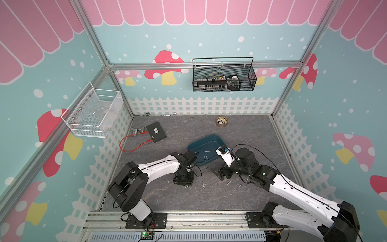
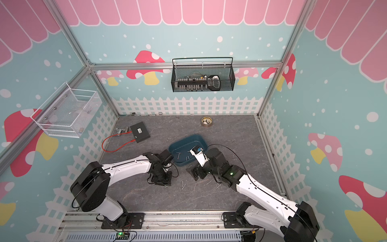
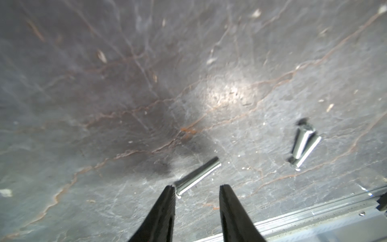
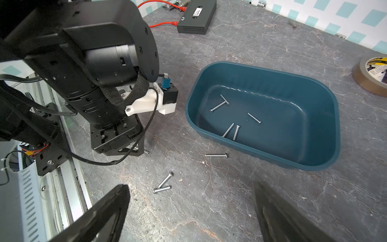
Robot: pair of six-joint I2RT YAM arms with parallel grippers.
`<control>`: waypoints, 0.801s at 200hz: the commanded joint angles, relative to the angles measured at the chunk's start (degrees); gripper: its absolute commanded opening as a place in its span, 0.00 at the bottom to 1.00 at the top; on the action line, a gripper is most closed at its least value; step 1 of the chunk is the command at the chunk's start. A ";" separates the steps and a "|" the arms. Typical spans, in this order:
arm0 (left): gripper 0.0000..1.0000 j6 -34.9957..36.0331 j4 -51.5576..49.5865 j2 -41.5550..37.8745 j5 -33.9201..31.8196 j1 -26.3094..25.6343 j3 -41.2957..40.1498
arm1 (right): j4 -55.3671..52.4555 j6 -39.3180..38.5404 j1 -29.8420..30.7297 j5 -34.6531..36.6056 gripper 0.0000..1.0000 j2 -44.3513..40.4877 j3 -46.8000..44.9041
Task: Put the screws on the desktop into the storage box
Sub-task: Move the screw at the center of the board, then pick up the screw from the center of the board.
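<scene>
The teal storage box (image 1: 209, 142) (image 2: 188, 142) (image 4: 293, 88) stands mid-desktop (image 1: 240, 136) with several screws (image 4: 254, 118) lying inside. More screws lie loose in front of it (image 1: 203, 184) (image 4: 216, 155) (image 4: 165, 180). My left gripper (image 1: 185, 184) (image 3: 198, 188) points down at the desktop, its jaws partly open. One screw (image 3: 199, 178) lies flat, its head against one fingertip (image 3: 170, 188) and nothing gripped. A pair of screws (image 3: 303, 146) lies farther off. My right gripper (image 1: 219, 171) (image 4: 189, 186) hangs wide open and empty just in front of the box.
A flat black box (image 1: 156, 132) with a red cable sits at the back left and a tape roll (image 1: 222, 121) at the back. A black wire basket (image 1: 224, 77) and a white mesh basket (image 1: 94, 113) hang on the walls. An aluminium rail (image 1: 188, 218) borders the front.
</scene>
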 commanded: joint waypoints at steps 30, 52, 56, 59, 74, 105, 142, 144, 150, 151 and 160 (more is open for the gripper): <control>0.36 3.24 -0.56 1.63 -4.08 -1.00 1.98 | -0.70 -0.10 -0.14 1.15 0.97 0.17 -0.17; 0.37 4.18 -0.49 1.75 -4.26 -2.17 2.53 | -1.34 0.39 -0.16 3.33 0.97 -0.28 -0.12; 0.38 4.33 -0.42 1.69 -4.25 -2.44 2.72 | -1.52 0.48 -0.12 3.85 0.98 -0.41 -0.02; 0.38 4.45 -0.47 1.65 -4.15 -2.58 2.76 | -1.62 0.63 -0.15 4.19 0.98 -0.45 -0.03; 0.39 5.13 -0.45 1.40 -3.64 -2.98 2.89 | -2.26 0.99 -0.22 5.49 0.98 -1.03 -0.10; 0.39 6.31 -0.42 0.85 -3.60 -3.26 2.64 | -3.86 2.34 -0.22 7.61 0.98 -2.46 0.02; 0.40 7.43 0.15 2.11 -5.11 -4.54 1.87 | -6.49 6.34 -0.24 11.96 0.98 -6.02 -0.70; 0.40 7.48 0.21 2.20 -5.28 -4.57 1.84 | -6.66 6.59 -0.24 12.01 0.98 -6.23 -0.76; 0.40 7.58 0.34 2.51 -5.95 -4.79 1.77 | -6.88 7.23 -0.24 12.18 0.98 -7.14 -0.99; 0.40 7.58 0.34 2.52 -6.02 -4.81 1.76 | -6.93 7.33 -0.24 12.23 0.98 -7.28 -1.02; 0.40 7.94 0.51 3.07 -6.40 -5.00 1.66 | -7.07 8.11 -0.24 12.39 0.98 -8.59 -1.35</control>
